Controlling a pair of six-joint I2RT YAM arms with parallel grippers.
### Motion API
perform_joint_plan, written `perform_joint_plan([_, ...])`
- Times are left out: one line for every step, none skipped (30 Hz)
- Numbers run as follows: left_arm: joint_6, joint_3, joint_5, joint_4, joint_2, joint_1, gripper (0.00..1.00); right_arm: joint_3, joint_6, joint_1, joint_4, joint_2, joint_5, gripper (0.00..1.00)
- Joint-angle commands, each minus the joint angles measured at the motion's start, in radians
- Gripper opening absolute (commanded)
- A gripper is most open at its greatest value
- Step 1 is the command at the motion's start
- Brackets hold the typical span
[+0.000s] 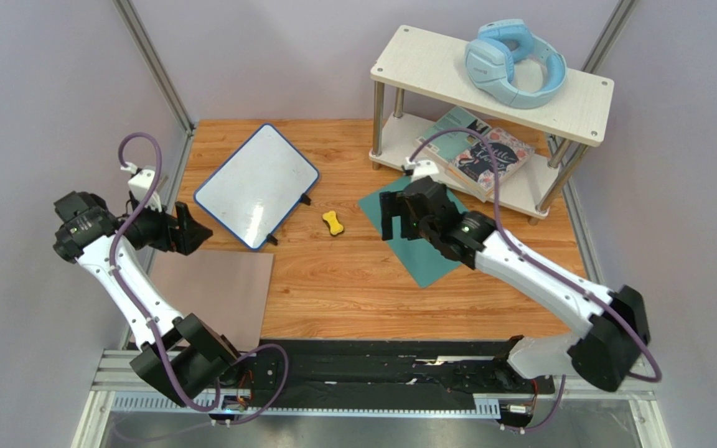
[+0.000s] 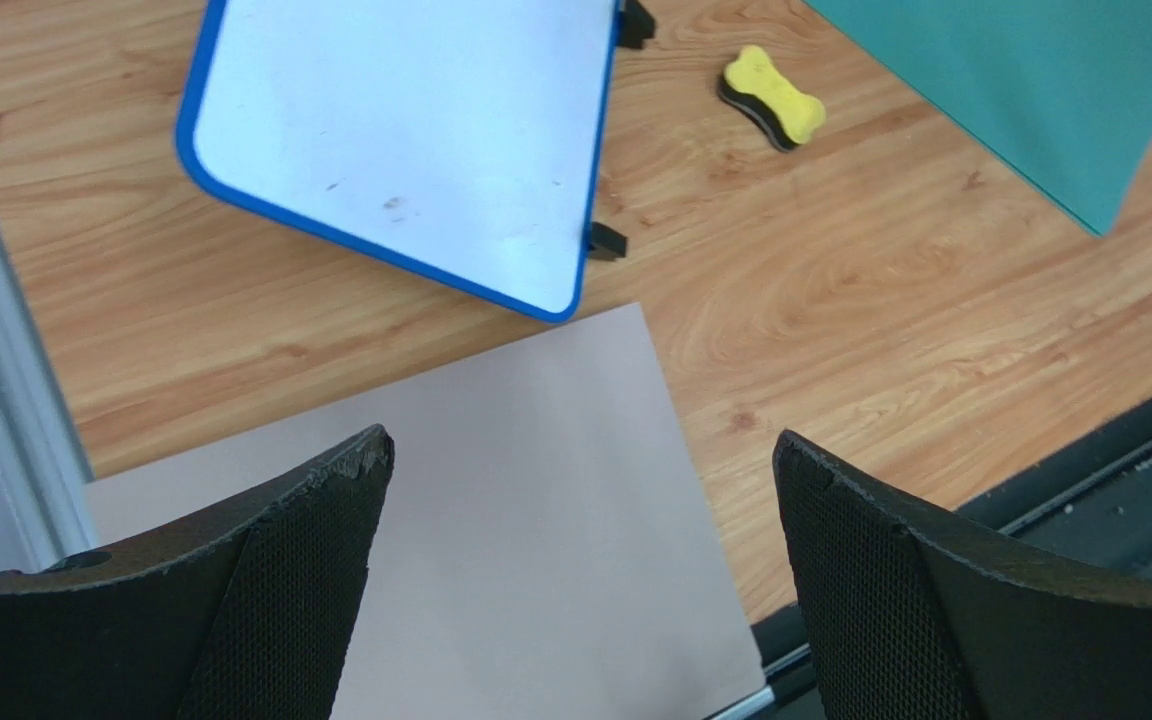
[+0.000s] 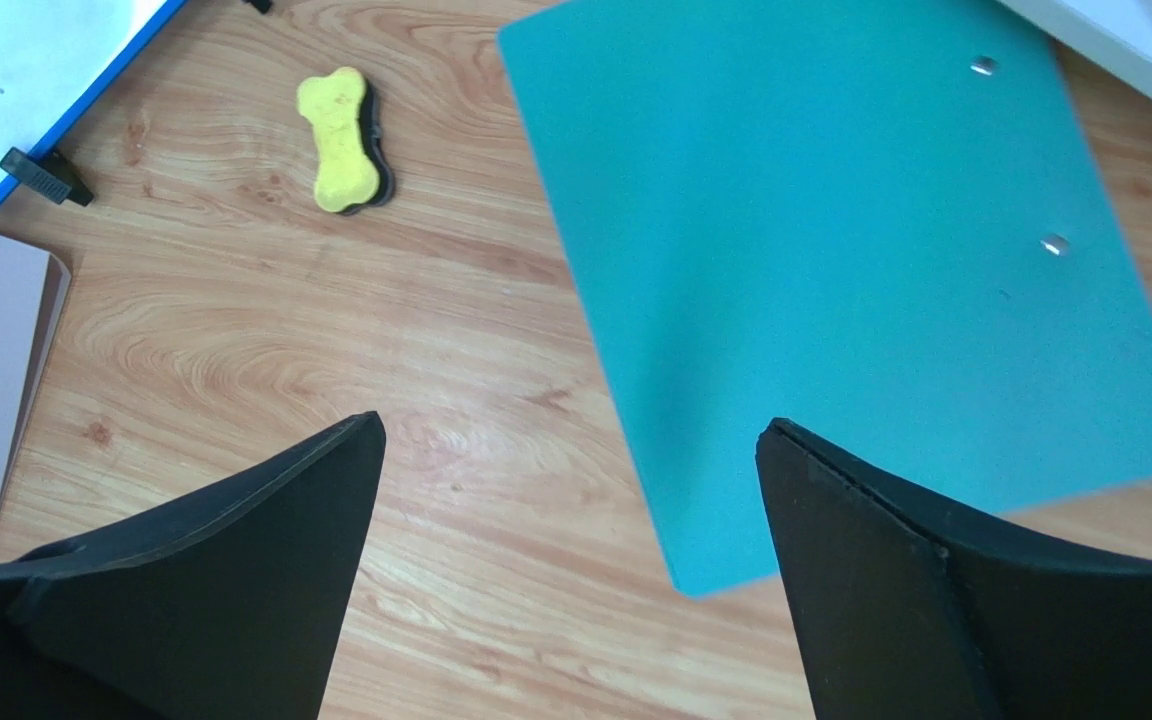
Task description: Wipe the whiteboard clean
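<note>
White surface with a blue rim: the whiteboard (image 1: 256, 185) lies askew on the far-left part of the wooden worktop (image 1: 353, 289), showing only faint smudges. Yellow bone-shaped eraser (image 1: 333, 224) sits just to its right, not touching; teal sheet (image 1: 432, 261) lies beyond that. Pinkish mat (image 1: 213, 289) lies near the board's front corner. Left claw (image 1: 192, 229) hovers above the mat's edge, fingers apart, empty. Right claw (image 1: 392, 217) hovers at the teal sheet's left edge, fingers apart, empty.

Bright, even light; sharp, soft-shadowed.
</note>
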Motion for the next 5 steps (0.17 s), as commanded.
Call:
perform_joint_plan([0.041, 0.069, 0.009, -0.107, -0.013, -0.102, 0.99, -0.088, 0.067, -0.007, -0.069, -0.185, 0.133, 1.0])
perform_joint_plan([0.016, 0.07, 0.002, -0.105, -0.016, -0.131, 0.99, -0.13, 0.079, -0.007, -0.076, -0.213, 0.152, 1.0])
perform_joint_plan([-0.003, 0.072, -0.018, -0.102, -0.018, -0.168, 0.99, -0.15, 0.085, -0.01, -0.08, -0.239, 0.165, 1.0])
perform_joint_plan([-0.023, 0.067, -0.029, -0.076, -0.019, -0.234, 0.99, -0.169, 0.09, -0.013, -0.077, -0.286, 0.169, 1.0])
perform_joint_plan([-0.082, 0.063, -0.046, -0.056, -0.022, -0.276, 0.99, -0.187, 0.098, -0.022, -0.08, -0.305, 0.169, 1.0])
